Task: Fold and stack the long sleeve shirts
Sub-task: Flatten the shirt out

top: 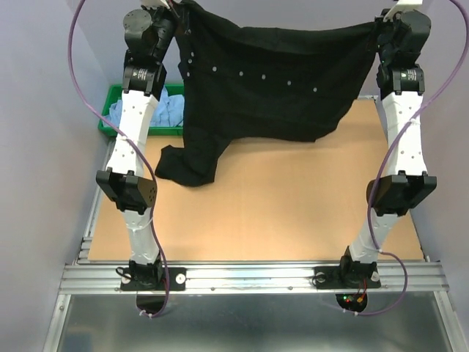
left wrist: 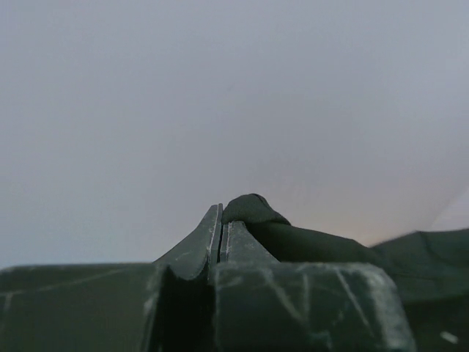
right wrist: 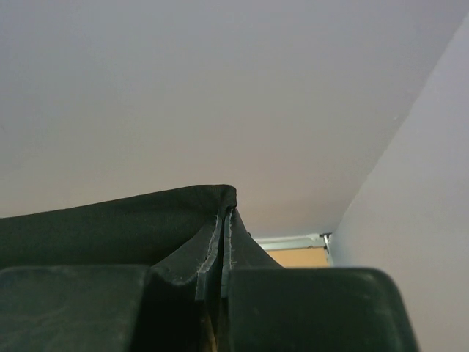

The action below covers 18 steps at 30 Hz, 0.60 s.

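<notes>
Left arm (top: 132,132) and right arm (top: 403,139) reach high and wide. Left end effector (left wrist: 221,210) at eleven o'clock, right end effector (right wrist: 226,213) at one o'clock, both pinched tight on the black shirt (top: 271,81).

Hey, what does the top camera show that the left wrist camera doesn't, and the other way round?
Only the top view: the whole black button-front cloth shirt hanging spread between both raised arms, the right gripper pinching one end, a sleeve trailing on the tan wooden table, light blue shirts in the green plastic tray. Only the left wrist view: close up, the left gripper shut on a bunched fold. Both: that black shirt, held at the left arm.
</notes>
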Each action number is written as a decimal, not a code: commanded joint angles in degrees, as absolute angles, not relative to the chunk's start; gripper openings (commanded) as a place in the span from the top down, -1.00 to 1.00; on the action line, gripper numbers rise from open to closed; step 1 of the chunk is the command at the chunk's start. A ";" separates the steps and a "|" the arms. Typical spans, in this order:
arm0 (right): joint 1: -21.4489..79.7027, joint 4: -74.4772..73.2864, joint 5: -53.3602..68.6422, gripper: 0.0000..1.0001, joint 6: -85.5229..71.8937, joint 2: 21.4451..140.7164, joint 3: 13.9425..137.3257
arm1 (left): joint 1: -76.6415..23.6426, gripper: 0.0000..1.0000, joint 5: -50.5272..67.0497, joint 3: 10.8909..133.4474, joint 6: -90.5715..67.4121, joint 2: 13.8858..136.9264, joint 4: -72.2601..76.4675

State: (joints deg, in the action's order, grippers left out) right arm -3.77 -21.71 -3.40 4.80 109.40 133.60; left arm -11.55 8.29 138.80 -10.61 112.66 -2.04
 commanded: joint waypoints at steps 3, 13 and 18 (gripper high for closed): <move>-4.22 7.26 -9.66 0.99 4.30 93.98 127.47 | -10.81 1.00 19.51 145.28 -22.24 105.83 29.08; -4.22 16.35 -4.58 0.99 5.71 79.29 103.04 | -10.55 1.00 24.52 123.78 -17.23 92.56 33.93; -4.22 16.35 1.47 0.99 5.28 72.70 83.89 | -10.63 1.00 20.75 94.83 -11.61 82.90 36.12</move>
